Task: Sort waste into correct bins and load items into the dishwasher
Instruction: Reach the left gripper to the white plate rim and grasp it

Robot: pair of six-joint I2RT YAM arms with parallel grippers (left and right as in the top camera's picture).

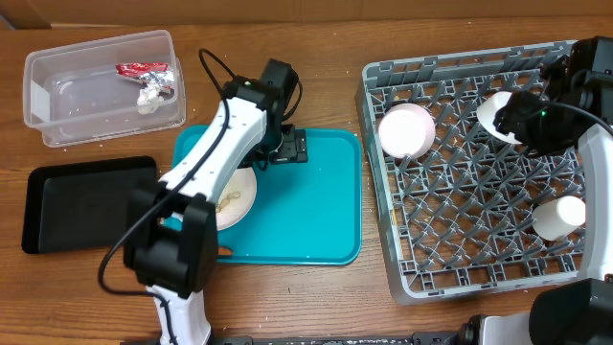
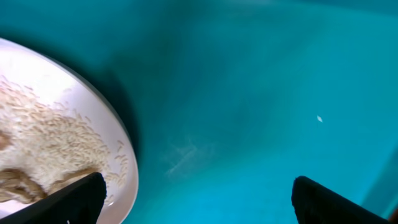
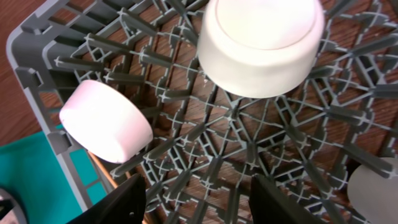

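Plate (image 1: 238,196): on the left half of the teal tray (image 1: 326,206), partly under the left arm, not in the rack. Rice (image 2: 43,143) and a few noodle strands lie on it.

Left side: left gripper (image 1: 287,146) is low over bare tray near the back edge, just right of the plate. In the wrist view the jaws are wide apart with nothing between them. The plate rim runs just beside the left finger (image 2: 81,199).

Right side: rack (image 1: 460,259) is on the table (image 1: 287,38), just beside the tray. It holds:
- pink bowl (image 1: 405,129), back-left corner, tilted, base up
- white bowl (image 1: 488,113), back middle, upside down
- cup (image 1: 558,217), toward the front right

The right gripper (image 1: 522,115) hangs over the white bowl's near edge. In the wrist view its jaws are open and empty, with the fingers above the rack grid, apart from both bowls.

Bins: clear bin (image 1: 101,91) at back left holds a red-silver wrapper (image 1: 144,70) and a crumpled tissue (image 1: 153,96). Black bin (image 1: 86,206) sits in front of it, left of the tray
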